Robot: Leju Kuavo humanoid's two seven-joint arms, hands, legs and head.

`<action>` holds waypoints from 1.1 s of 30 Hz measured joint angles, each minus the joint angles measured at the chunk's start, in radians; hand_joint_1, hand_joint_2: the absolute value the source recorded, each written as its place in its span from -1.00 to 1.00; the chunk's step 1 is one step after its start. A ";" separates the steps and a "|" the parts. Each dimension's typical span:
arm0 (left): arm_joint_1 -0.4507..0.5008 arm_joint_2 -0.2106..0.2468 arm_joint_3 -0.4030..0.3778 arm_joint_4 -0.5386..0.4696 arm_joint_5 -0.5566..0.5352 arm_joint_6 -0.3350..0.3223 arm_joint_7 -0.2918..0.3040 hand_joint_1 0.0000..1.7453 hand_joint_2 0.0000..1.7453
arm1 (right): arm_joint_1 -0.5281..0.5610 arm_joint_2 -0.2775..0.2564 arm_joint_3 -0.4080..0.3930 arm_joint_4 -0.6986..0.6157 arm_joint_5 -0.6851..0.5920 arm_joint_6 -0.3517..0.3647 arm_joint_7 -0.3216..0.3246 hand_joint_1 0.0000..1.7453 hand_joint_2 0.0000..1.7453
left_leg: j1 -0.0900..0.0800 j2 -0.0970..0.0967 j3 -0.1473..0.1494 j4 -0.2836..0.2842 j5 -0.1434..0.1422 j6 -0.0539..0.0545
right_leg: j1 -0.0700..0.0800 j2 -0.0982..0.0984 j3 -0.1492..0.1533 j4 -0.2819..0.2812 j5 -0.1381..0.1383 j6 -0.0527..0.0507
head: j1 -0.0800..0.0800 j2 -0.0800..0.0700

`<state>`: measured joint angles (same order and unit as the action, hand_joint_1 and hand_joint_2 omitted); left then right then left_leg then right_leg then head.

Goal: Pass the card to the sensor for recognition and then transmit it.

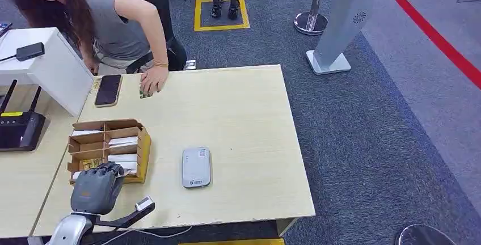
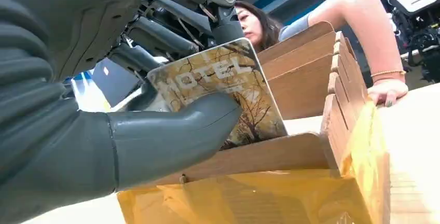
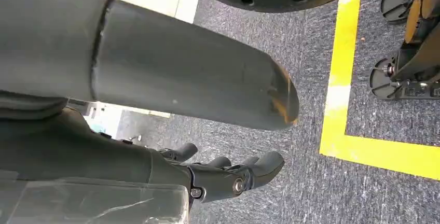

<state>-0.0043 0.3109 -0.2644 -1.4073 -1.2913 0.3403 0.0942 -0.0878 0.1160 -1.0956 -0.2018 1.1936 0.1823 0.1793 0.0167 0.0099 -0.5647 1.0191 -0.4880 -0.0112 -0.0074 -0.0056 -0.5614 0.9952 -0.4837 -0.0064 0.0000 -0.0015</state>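
Note:
My left hand point(image 1: 96, 188) sits at the near end of the cardboard card box point(image 1: 143, 143) on the table's left side. In the left wrist view it pinches a card point(image 2: 223, 84) printed "HOTEL" with a tree picture between its thumb point(image 2: 171, 133) and its darker fingers. The card is tilted over the box's wooden dividers point(image 2: 306, 68). The grey-white sensor point(image 1: 196, 167) lies flat on the table, to the right of the box. My right hand point(image 3: 228, 175) hangs over the carpet, holding nothing, with its fingers apart from the thumb.
A person leans over the far side with a hand point(image 1: 153, 79) pressed on the table point(image 1: 249, 120), beside a dark phone point(image 1: 108, 90). A black router point(image 1: 20, 129) and a white box point(image 1: 54, 66) stand at the left. Several more cards lie in the box.

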 joint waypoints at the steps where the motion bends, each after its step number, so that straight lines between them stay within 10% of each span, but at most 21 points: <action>1: 0.000 0.000 0.000 0.000 0.000 0.000 0.000 1.00 1.00 | 0.000 0.000 0.000 0.000 0.000 0.000 0.000 -1.00 -1.00 | 0.000 0.000 0.000 0.000 0.000 0.000 | 0.000 0.000 0.000 0.000 0.000 0.000 | 0.000 0.000; 26: 0.000 0.001 -0.006 -0.008 -0.062 0.033 0.023 1.00 1.00 | 0.000 0.000 0.000 0.000 -0.003 0.000 -0.003 -1.00 -1.00 | 0.000 0.000 0.000 0.000 0.000 0.000 | 0.000 0.000 0.000 0.000 0.000 0.000 | 0.000 0.000; 33: 0.006 0.056 -0.008 -0.157 -0.174 0.104 0.060 1.00 1.00 | 0.001 0.000 0.000 0.000 -0.003 -0.012 -0.008 -1.00 -1.00 | 0.000 0.000 0.000 0.000 0.000 0.000 | 0.000 0.000 0.000 0.000 0.000 0.000 | 0.000 0.000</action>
<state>0.0015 0.3673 -0.2724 -1.5638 -1.4649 0.4440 0.1537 -0.0873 0.1160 -1.0956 -0.2018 1.1910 0.1705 0.1709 0.0171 0.0098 -0.5649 1.0191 -0.4877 -0.0115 -0.0070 -0.0056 -0.5614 0.9956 -0.4837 -0.0064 0.0000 -0.0015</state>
